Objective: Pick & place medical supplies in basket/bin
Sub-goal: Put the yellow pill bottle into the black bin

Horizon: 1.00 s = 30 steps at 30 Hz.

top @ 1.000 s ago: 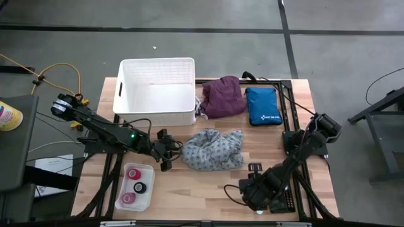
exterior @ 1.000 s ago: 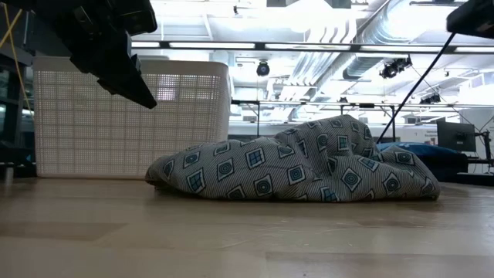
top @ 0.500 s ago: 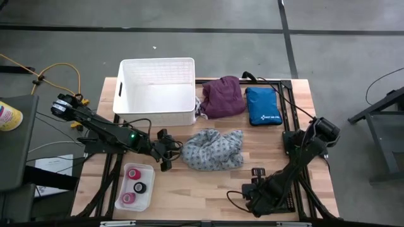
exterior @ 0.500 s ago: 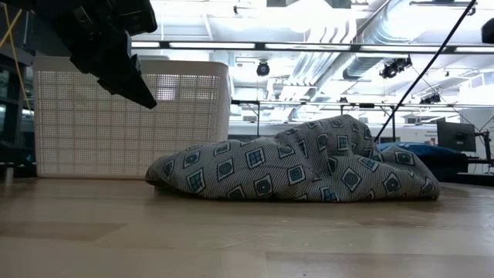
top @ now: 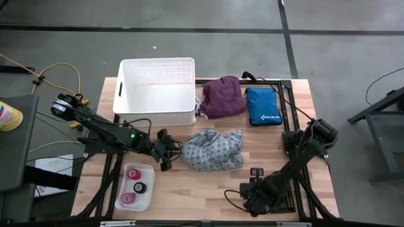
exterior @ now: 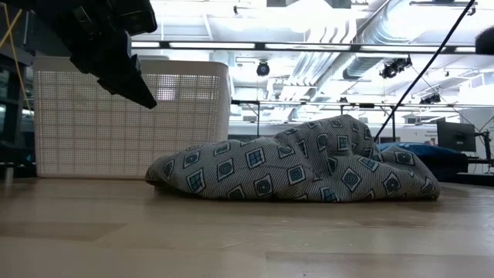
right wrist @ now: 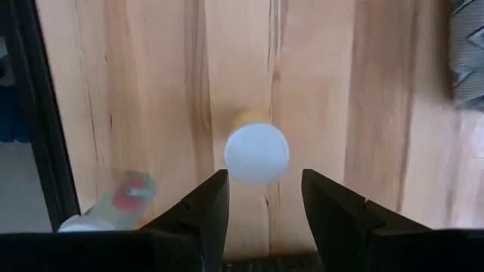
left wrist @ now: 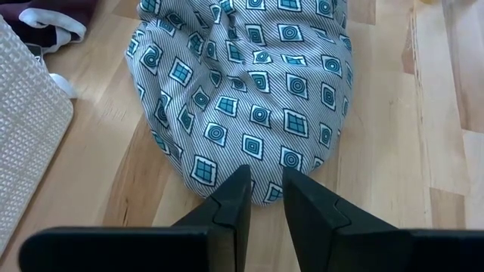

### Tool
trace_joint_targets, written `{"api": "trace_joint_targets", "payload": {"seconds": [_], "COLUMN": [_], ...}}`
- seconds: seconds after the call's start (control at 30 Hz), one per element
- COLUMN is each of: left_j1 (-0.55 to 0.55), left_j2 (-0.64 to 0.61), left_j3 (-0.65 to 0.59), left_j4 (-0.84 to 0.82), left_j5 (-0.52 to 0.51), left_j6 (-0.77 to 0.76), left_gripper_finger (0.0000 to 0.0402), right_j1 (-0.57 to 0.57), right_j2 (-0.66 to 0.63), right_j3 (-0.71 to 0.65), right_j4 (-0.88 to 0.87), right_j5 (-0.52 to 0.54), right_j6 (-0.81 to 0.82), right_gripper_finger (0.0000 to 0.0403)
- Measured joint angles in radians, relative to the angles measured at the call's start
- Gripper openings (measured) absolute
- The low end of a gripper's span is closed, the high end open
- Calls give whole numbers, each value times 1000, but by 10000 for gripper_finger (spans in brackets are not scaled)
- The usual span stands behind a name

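Right tool [right wrist: 265,198] has shifted above white-capped vial [right wrist: 256,153].

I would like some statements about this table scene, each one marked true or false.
1. The white basket holds the grey patterned cloth. False: the cloth lies on the table in front of the basket.
2. The left pincer points at the grey patterned cloth with a narrow gap between its fingers. True.
3. The blue pouch lies beside the purple cloth. True.
4. The right pincer grips the blue pouch. False: it is open above a white-capped vial.
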Motion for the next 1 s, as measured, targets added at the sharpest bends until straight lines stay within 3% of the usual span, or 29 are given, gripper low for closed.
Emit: {"api": "trace_joint_targets", "payload": {"seconds": [1.0], "left_j1": [0], "left_j2": [0], "left_j3": [0], "left_j4": [0], "left_j5": [0], "left_j6": [0], "left_gripper_finger": [74], "right_j1": [-39], "right_j2": [20], "right_j3": [0], "right_j4": [66], "right_j5": [20], "right_j6": [-30], "right_gripper_finger": [156]}}
